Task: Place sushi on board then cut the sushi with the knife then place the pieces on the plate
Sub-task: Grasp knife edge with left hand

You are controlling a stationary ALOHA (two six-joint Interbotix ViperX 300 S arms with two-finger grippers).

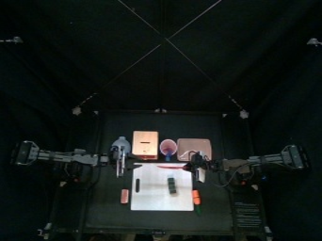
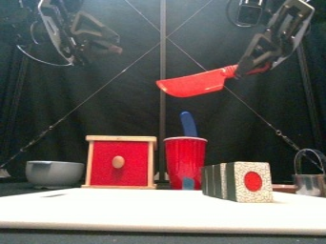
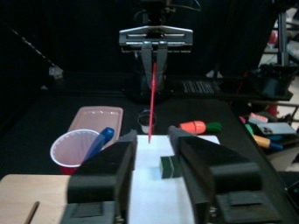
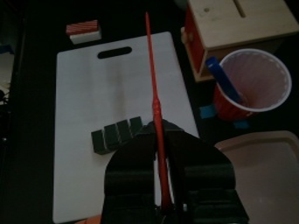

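— Sushi (image 4: 126,134), where is it?
— On the white board (image 4: 105,83), its blocks side by side.
— Your tools?
— My right tool (image 2: 245,63) grips the red knife (image 2: 197,83) high above the board. My left tool (image 3: 155,147) hangs wide and empty over the worktop (image 2: 26,191).

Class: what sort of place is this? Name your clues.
Likely a robot test booth staged as a toy kitchen: black curtains around, a white cutting board with toy sushi, the right gripper holding a red toy knife.

Left gripper (image 3: 152,140) agape; right gripper (image 4: 160,140) clamped
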